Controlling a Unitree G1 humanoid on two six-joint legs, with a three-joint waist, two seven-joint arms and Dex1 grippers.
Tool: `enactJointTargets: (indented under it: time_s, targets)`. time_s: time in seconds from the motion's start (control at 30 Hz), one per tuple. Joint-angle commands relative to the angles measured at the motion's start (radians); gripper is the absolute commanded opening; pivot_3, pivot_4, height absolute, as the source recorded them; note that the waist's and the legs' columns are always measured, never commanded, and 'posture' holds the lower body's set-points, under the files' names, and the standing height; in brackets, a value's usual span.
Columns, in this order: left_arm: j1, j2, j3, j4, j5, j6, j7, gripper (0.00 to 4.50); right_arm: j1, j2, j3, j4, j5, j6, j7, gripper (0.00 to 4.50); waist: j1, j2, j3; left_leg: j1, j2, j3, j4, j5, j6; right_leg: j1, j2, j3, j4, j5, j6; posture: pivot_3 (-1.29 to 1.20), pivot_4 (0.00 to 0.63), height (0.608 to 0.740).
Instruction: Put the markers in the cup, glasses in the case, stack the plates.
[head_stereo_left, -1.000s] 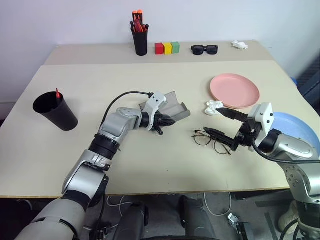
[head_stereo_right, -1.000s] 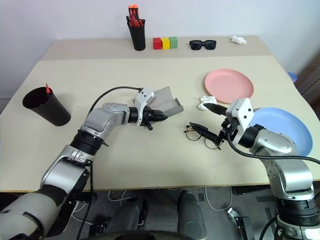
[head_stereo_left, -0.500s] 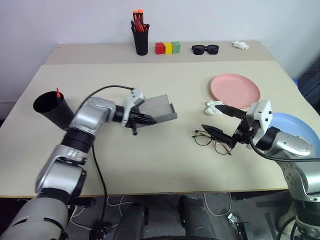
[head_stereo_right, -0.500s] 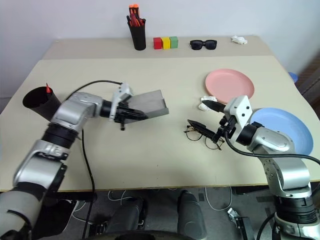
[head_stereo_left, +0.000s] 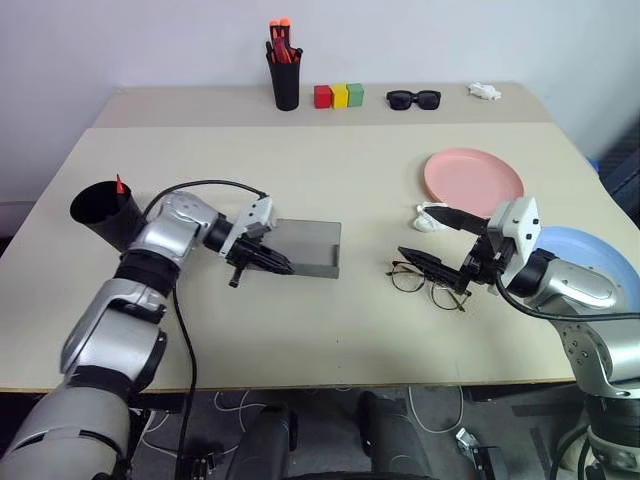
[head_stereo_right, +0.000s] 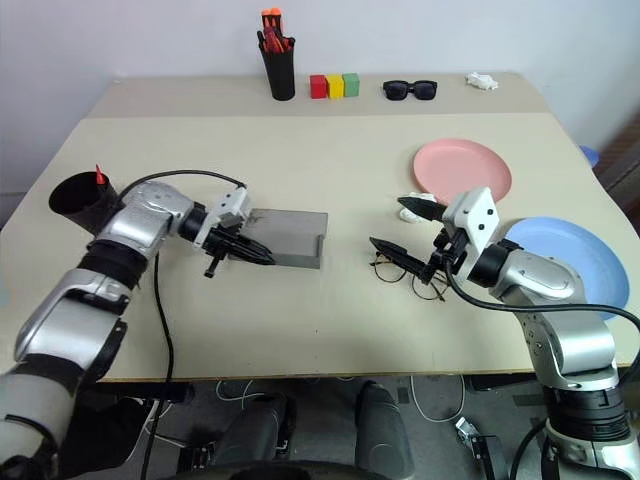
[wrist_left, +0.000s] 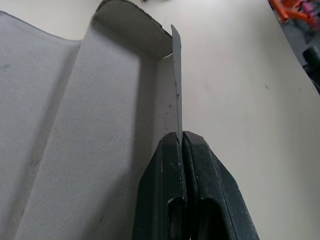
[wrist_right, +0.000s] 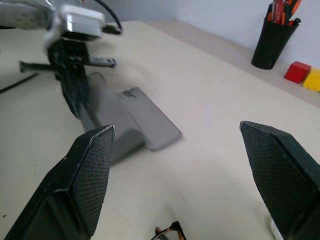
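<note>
The grey case (head_stereo_left: 305, 247) lies open and flat near the middle of the table (head_stereo_left: 330, 160). The left claw (head_stereo_left: 268, 260) is pressed together on a thin flap of the case, at the end nearest the table's left edge. In the left wrist view the flap sits right between the two black fingers (wrist_left: 165, 195).

The right claw (head_stereo_left: 448, 243) is spread wide. One finger is above the glasses (head_stereo_left: 426, 284) and the other is near the crumpled white tissue, but it does not hold them. The glasses lie on the table toward the front right, well apart from the case.

The pink plate (head_stereo_left: 472, 182) lies behind the right claw. The blue plate (head_stereo_left: 600, 255) is by the right edge. The black cup (head_stereo_left: 105, 213) stands near the left edge with a red marker (head_stereo_left: 119, 185) in it.
</note>
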Motion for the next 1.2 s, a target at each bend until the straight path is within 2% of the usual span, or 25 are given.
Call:
enactJointTargets:
  time_s: [0.03,0.1,0.2,0.33,0.4,0.43,0.5,0.57,0.67,0.73,0.87,1.07,1.2]
  targets:
    - [-0.042,-0.019,0.044,0.039,0.025,-0.048,0.012,0.03,-0.005,-0.009,-0.028,-0.035,0.014,-0.006,-0.001,4.11,-0.003,0.0,0.0,0.0,0.0,0.0,0.0,0.0,0.0,0.0,0.0,0.0,0.0,0.0,0.0,0.0,0.15,0.74]
    - [-0.049,-0.031,0.057,0.063,0.035,-0.053,0.016,0.03,-0.003,-0.011,-0.03,-0.037,0.014,-0.005,-0.002,4.11,-0.005,0.0,0.0,0.001,0.0,0.0,0.0,0.0,0.001,0.0,0.0,0.0,0.0,0.0,0.0,0.0,0.15,0.74]
    - [-0.059,-0.042,0.075,0.085,0.045,-0.067,0.034,0.84,0.001,-0.014,-0.032,-0.038,0.014,-0.006,-0.002,4.11,-0.003,0.0,0.0,0.001,0.0,0.0,0.0,0.0,0.001,0.0,0.0,0.0,0.001,0.0,0.0,0.0,0.15,0.74]
    - [-0.069,-0.046,0.116,0.087,0.05,-0.09,0.076,2.81,0.01,-0.044,-0.011,-0.013,-0.036,-0.022,0.016,4.11,-0.001,0.0,0.0,0.001,0.0,0.0,0.0,0.0,0.001,0.0,0.0,0.0,0.001,0.0,0.0,0.0,0.15,0.74]
    - [-0.077,-0.042,0.139,0.082,0.045,-0.086,0.094,3.97,0.012,-0.071,-0.002,0.013,-0.073,-0.026,0.022,4.11,0.0,0.0,0.0,0.0,0.0,0.0,0.0,0.0,0.001,0.0,0.0,0.0,0.001,0.0,0.0,0.0,0.15,0.74]
    - [-0.082,-0.037,0.166,0.066,0.022,-0.057,0.097,4.23,0.013,-0.105,0.006,0.039,-0.112,-0.025,0.026,4.11,0.0,0.0,0.0,0.0,0.0,0.0,0.0,0.0,0.001,0.0,0.0,0.0,0.001,0.0,0.0,0.0,0.15,0.74]
    - [-0.086,-0.022,0.232,0.016,-0.034,0.005,0.1,4.23,0.037,-0.187,0.024,0.074,-0.2,-0.046,0.051,4.11,0.0,0.0,0.0,0.0,0.0,0.0,0.0,0.0,0.001,0.0,0.0,0.0,0.001,0.0,0.0,0.0,0.15,0.74]
    - [-0.079,-0.012,0.274,-0.028,-0.065,0.048,0.101,4.23,0.054,-0.224,0.027,0.072,-0.214,-0.037,0.068,4.11,-0.002,0.0,0.0,0.0,0.0,0.0,0.0,0.0,0.001,0.0,0.0,0.0,0.001,0.0,0.0,0.0,0.15,0.74]
    - [-0.001,0.033,0.341,-0.214,-0.158,0.152,0.068,4.23,0.048,-0.251,0.032,-0.004,-0.193,0.112,0.035,4.11,-0.011,0.0,0.0,0.001,0.0,0.001,0.0,-0.001,0.001,-0.001,0.0,0.0,0.001,0.0,0.0,0.0,0.15,0.74]
    - [0.057,0.059,0.356,-0.322,-0.184,0.181,0.062,4.23,0.039,-0.258,0.05,-0.04,-0.214,0.155,0.016,4.11,-0.011,0.001,0.0,0.001,0.001,0.001,0.0,-0.001,0.001,-0.001,0.0,0.0,0.003,0.0,0.0,0.0,0.15,0.74]
    - [0.195,0.12,0.372,-0.515,-0.185,0.122,0.073,4.23,-0.03,-0.237,0.094,-0.086,-0.207,0.284,-0.034,4.11,-0.007,0.001,0.0,0.002,0.001,0.001,0.0,-0.001,0.001,-0.001,0.0,0.001,0.003,0.0,0.0,0.0,0.15,0.74]
    - [0.297,0.186,0.44,-0.687,-0.253,0.165,0.124,4.23,-0.035,-0.265,0.195,-0.024,-0.322,0.273,-0.052,4.11,0.015,0.0,0.0,0.0,0.0,0.0,0.001,0.0,0.0,-0.001,0.0,0.001,0.001,0.0,0.0,0.0,0.15,0.74]
    - [0.344,0.223,0.467,-0.742,-0.284,0.196,0.146,4.23,-0.032,-0.26,0.202,-0.007,-0.331,0.273,-0.036,4.11,0.013,0.0,0.0,0.001,0.0,0.001,0.0,0.0,0.0,-0.001,0.0,0.001,0.001,0.0,0.0,0.0,0.15,0.74]
